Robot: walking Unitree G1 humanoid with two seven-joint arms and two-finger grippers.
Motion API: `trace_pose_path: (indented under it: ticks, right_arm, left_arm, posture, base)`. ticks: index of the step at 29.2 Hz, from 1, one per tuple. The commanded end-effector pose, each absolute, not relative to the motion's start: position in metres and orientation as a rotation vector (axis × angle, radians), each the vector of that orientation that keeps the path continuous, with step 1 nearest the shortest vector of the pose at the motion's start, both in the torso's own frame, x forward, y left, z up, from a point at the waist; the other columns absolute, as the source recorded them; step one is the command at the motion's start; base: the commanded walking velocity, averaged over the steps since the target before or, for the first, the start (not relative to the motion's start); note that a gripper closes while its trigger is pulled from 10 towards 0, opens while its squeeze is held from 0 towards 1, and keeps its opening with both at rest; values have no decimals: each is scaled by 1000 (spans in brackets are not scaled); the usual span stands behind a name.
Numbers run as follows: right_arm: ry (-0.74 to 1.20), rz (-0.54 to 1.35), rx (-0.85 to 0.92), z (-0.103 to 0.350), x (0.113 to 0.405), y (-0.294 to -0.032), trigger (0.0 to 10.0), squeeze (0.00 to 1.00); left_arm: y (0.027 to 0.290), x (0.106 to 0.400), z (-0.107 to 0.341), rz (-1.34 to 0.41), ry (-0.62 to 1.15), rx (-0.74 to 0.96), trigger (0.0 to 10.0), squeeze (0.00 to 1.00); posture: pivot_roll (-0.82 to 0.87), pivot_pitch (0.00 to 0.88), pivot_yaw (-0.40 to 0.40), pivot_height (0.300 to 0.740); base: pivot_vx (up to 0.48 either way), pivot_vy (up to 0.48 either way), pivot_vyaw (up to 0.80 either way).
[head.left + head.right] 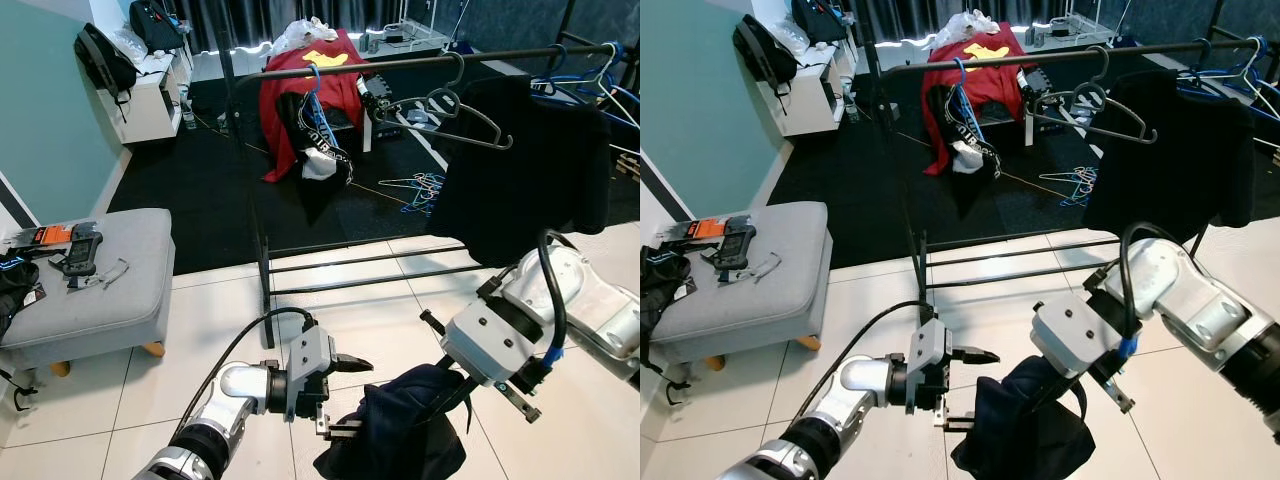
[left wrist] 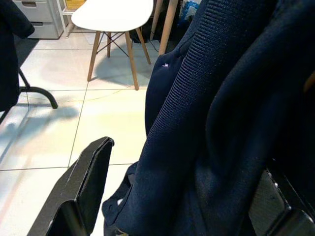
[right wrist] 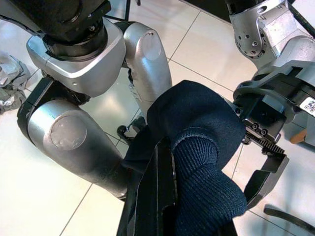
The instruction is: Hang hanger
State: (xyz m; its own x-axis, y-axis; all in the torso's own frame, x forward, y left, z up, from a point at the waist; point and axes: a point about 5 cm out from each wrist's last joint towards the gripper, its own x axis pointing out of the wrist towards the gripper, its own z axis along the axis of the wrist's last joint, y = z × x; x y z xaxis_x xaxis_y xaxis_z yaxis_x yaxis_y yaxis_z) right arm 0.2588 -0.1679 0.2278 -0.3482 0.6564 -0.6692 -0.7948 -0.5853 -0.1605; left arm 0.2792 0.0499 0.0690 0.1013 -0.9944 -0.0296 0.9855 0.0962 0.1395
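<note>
**Robot holds dark garment low over tiled floor, clothes rail ahead**

A white tiled floor [image 1: 380, 300] meets a black carpet [image 1: 210, 190] that runs back to a curtained wall; teal paint covers the wall on the robot's left. Across the middle stands a black clothes rail [image 1: 400, 62], its top bar carrying a large black garment [image 1: 530, 165] on the robot's right, an empty grey wire hanger [image 1: 450, 110] beside it, and more hangers at the far right end. Behind the rail, a red cloth with a yellow emblem [image 1: 310, 90] drapes over furniture. A grey padded ottoman [image 1: 100, 285] sits on the tiles to the robot's left, with small devices on top. Loose coloured hangers [image 1: 420, 188] lie on the carpet beyond the rail.

Low in the foreground, near the robot's body, a navy knit garment [image 1: 400, 430] hangs bunched between both arms, well short of the rail. It shows a ribbed edge in the left wrist view; whether a hanger sits inside it cannot be told. The right gripper [image 3: 167, 196] is clamped on the garment's upper fold. The left gripper [image 1: 340, 395] has its fingers spread, the garment's edge lying between them; the fingers [image 2: 83, 191] stand apart on either side of the fabric.
</note>
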Motion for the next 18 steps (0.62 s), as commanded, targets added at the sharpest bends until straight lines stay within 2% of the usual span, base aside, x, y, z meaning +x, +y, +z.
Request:
trace_pose_path:
  ticks: [1,12,13,15,16,18]
  right_arm:
    - [217,2033,-908,231,259,-166,0,0]
    - [228,2026,-912,230,259,-168,0,0]
    - [230,2026,-912,230,259,-168,0,0]
    - [230,2026,-912,230,259,-168,0,0]
    - [233,2025,-914,230,260,-168,0,0]
    - [236,2024,-914,230,260,-168,0,0]
  left_arm:
    - [54,278,65,-1440,-71,117,10000,1000]
    - [53,276,60,-1398,-58,133,10000,1000]
    - [53,275,58,-1417,-38,138,10000,796]
    - [53,275,58,-1417,-38,138,10000,796]
    - [53,273,56,-1440,-24,130,0,0]
    - [54,272,56,-1459,-21,124,0,0]
  posture:
    - [-122,54,62,740]
    - [-128,48,61,740]
    - [-128,47,63,740]
    - [-128,47,63,740]
    - [-128,45,65,740]
    - [-129,45,65,740]
  base:
    - [0,0,0]
    - [0,0,0]
    - [0,0,0]
    - [0,0,0]
    - [0,0,0]
    - [0,0,0]
